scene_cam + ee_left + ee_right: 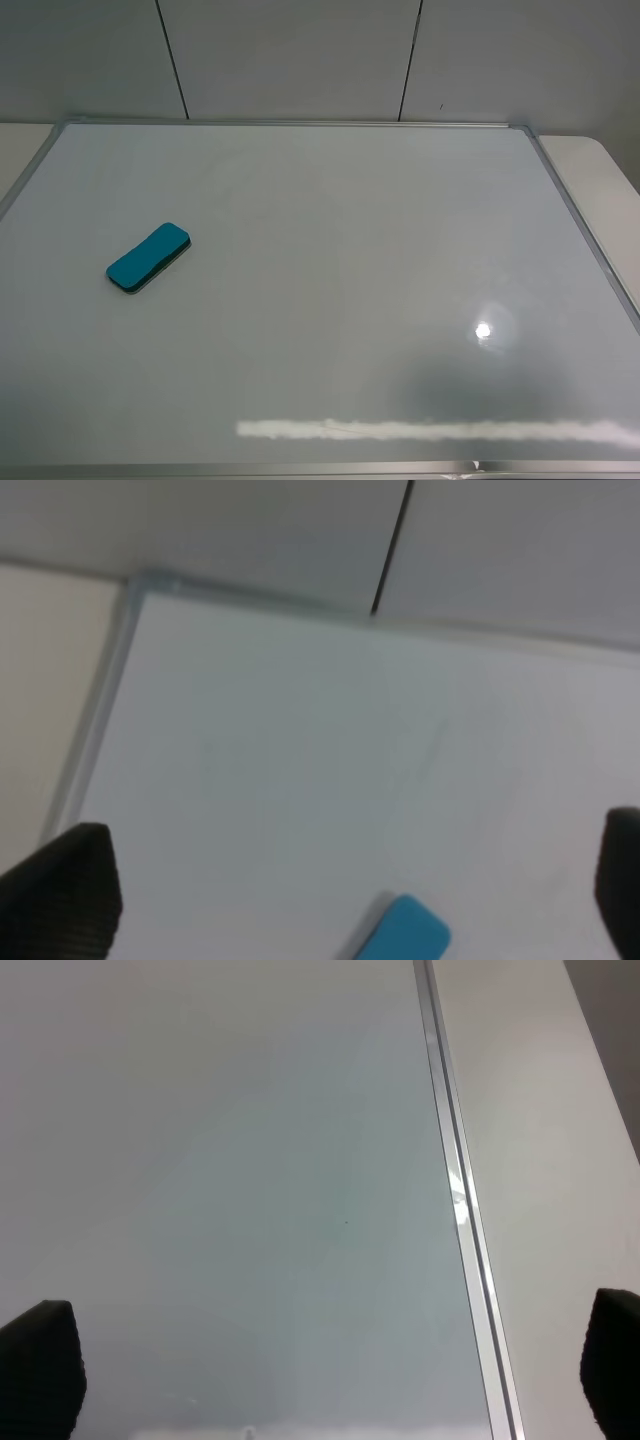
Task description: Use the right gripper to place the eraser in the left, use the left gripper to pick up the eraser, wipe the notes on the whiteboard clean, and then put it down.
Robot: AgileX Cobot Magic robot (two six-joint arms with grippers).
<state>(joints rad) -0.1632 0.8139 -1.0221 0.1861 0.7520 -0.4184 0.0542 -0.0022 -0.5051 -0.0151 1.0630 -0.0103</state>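
The teal-blue eraser (148, 257) lies flat on the left part of the whiteboard (330, 230), and no arm shows in the exterior high view. In the left wrist view one end of the eraser (405, 935) shows between the wide-apart fingertips (65, 890) of my left gripper (345, 895), which is open and holds nothing. My right gripper (325, 1370) is open too, empty, over bare whiteboard (250, 1190) beside its silver frame (455, 1200). No marker notes are visible on the board.
Cream tabletop (600, 175) borders the board on the right and left. A grey panelled wall (300, 55) rises behind the far edge. Lamp glare (483, 330) reflects on the board at the near right.
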